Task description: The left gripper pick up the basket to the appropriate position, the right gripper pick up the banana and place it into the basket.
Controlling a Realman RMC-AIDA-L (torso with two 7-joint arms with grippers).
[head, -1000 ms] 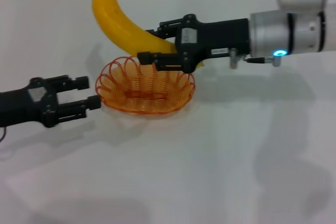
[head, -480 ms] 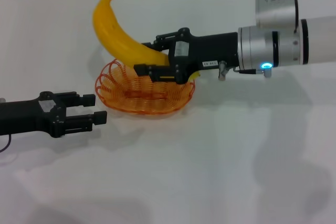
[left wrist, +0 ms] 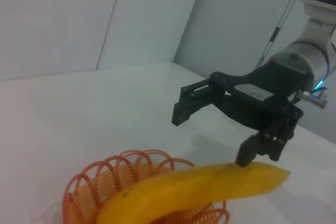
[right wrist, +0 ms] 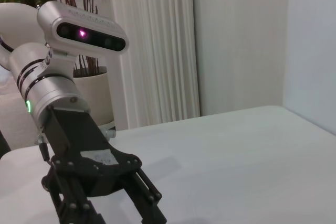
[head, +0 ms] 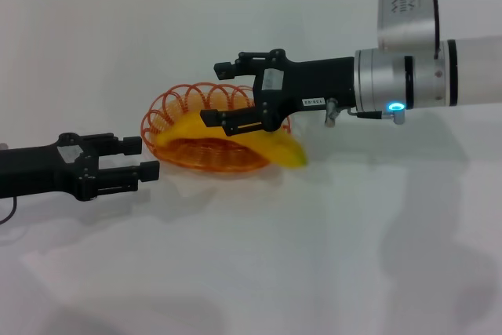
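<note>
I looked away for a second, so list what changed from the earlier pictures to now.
The long yellow curved banana dropped from its tilted, raised pose down across the orange wire-loop basket, one end poking out over the rim. The right gripper, black with a white label, let it go and its fingers now stand open above it. The basket kept its place on the table; the black left gripper stays open beside it.
</note>
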